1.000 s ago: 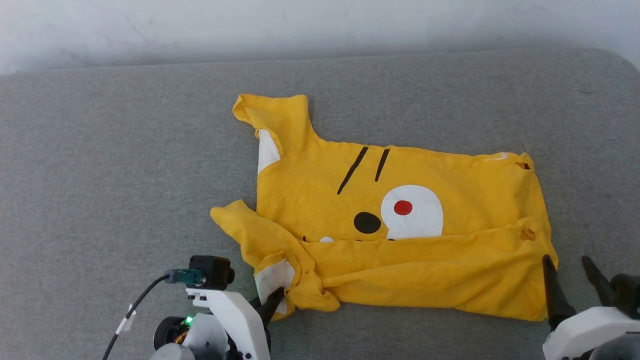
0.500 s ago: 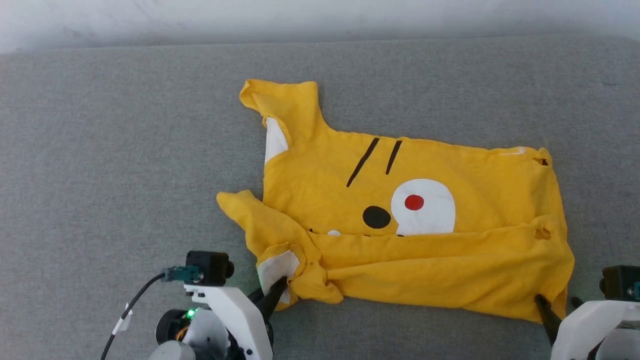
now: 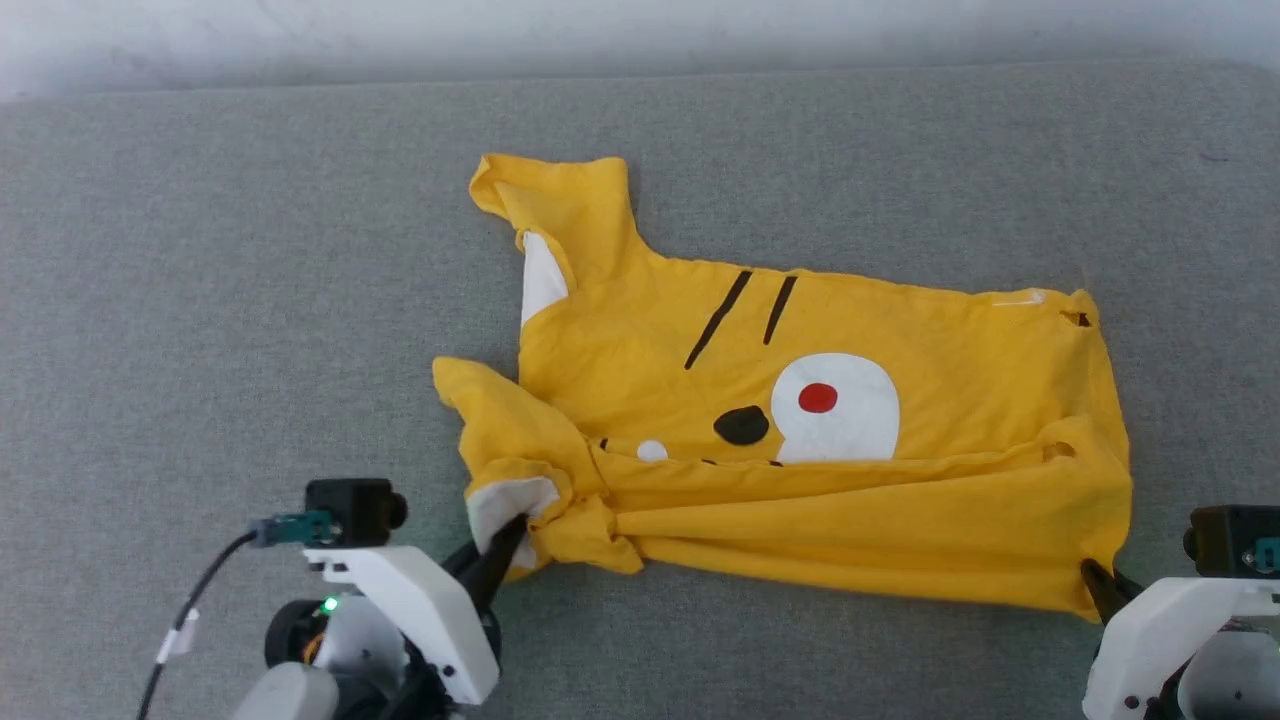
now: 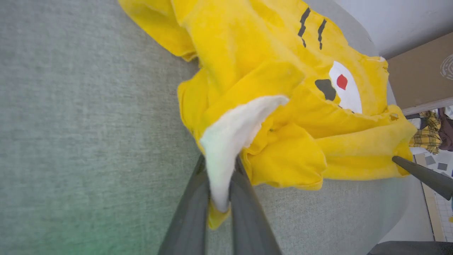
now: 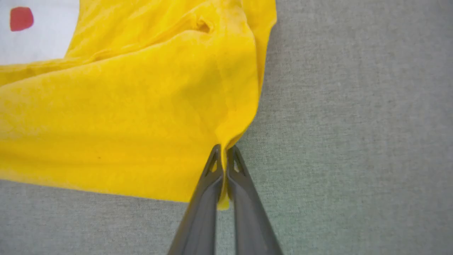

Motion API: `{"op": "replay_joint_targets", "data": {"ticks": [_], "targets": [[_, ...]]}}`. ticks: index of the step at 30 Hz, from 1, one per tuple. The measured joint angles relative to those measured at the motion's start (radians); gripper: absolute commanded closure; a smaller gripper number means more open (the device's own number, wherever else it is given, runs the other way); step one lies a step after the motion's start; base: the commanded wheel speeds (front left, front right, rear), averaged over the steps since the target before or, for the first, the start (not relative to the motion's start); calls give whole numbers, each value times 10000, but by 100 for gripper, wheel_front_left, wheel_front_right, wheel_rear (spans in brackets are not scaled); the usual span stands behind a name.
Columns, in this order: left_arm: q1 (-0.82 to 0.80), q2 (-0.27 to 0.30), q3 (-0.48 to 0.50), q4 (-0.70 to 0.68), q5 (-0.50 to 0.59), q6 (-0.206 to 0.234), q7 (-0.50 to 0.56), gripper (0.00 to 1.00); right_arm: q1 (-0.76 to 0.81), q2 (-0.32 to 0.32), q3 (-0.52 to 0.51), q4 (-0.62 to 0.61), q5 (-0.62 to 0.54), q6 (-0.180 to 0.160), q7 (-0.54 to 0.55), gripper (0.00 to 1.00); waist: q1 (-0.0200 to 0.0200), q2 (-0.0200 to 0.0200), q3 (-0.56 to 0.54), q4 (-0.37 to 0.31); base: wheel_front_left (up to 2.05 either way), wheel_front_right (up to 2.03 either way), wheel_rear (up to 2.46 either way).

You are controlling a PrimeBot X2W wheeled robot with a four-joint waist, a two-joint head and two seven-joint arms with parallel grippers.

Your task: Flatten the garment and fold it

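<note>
1. Your garment (image 3: 800,470) lies crosswise on the grey padded surface (image 3: 230,300). Its near edge is folded over the printed face, so one white muzzle patch with a red dot, one black oval and two black stripes show.
2. Your left gripper (image 3: 508,540) is clenched on the garment's near-left sleeve. In the left wrist view its fingers (image 4: 191,212) pinch the white sleeve patch (image 4: 233,131), with yellow cloth bunched just beyond.
3. Your right gripper (image 5: 224,148) is clenched on the garment's near-right corner, with a fold of yellow hem caught between the tips.
4. The far-left sleeve (image 3: 560,210) lies flat on the surface, pointing away from the robot.
5. Long creases run through the cloth between the two grips.
</note>
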Motion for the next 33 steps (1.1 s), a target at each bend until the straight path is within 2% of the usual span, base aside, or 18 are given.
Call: {"op": "replay_joint_targets", "data": {"ticks": [3,7,11,17,23,27,28,29,30,31,32,33], "targets": [[177,261,301,-387,-222,50,25,100,-8,19,61,-274,27,2,142,100,0,0,-141,-37,0,0,0],[785,470,583,-1091,-318,483,115,100,83,52,132,-711,144,6,408,100,-1,0,-364,-56,0,0,0],[1588,673,604,-1793,-351,809,387,100,513,54,188,-1064,263,13,780,100,-2,0,-583,-21,0,0,0],[2713,917,520,-2531,-633,1022,876,100,1301,50,167,-1482,412,12,1626,100,-2,0,-759,162,0,0,0],[3153,894,466,-2663,-802,1145,974,100,1679,54,-96,-1691,299,13,1964,100,-2,0,-835,413,0,0,0],[3107,619,318,-2138,-976,1131,965,100,1675,52,-127,-1442,318,12,1908,100,-2,0,-946,537,0,0,0],[3096,539,305,-2008,-1041,1108,941,89,1673,50,-119,-1342,328,12,1808,55,-2,0,-981,556,0,0,0],[3067,428,303,-1854,-1118,1053,882,71,1667,50,-100,-1241,328,12,1695,0,-2,0,-1014,573,0,0,0],[3020,360,270,-1724,-1139,1034,876,57,1658,54,-127,-1131,345,12,1572,0,-2,0,-1046,582,0,0,0],[2980,330,251,-1613,-1149,993,874,9,1654,42,-161,-1028,364,8,1450,0,-2,0,-1076,583,0,0,0],[2941,299,265,-1515,-1214,951,826,0,1647,33,-159,-955,362,0,1383,0,-2,0,-1104,581,0,0,0],[2899,272,272,-1434,-1252,915,780,0,1637,35,-144,-903,391,0,1327,0,-3,0,-1129,576,0,0,0]]}}
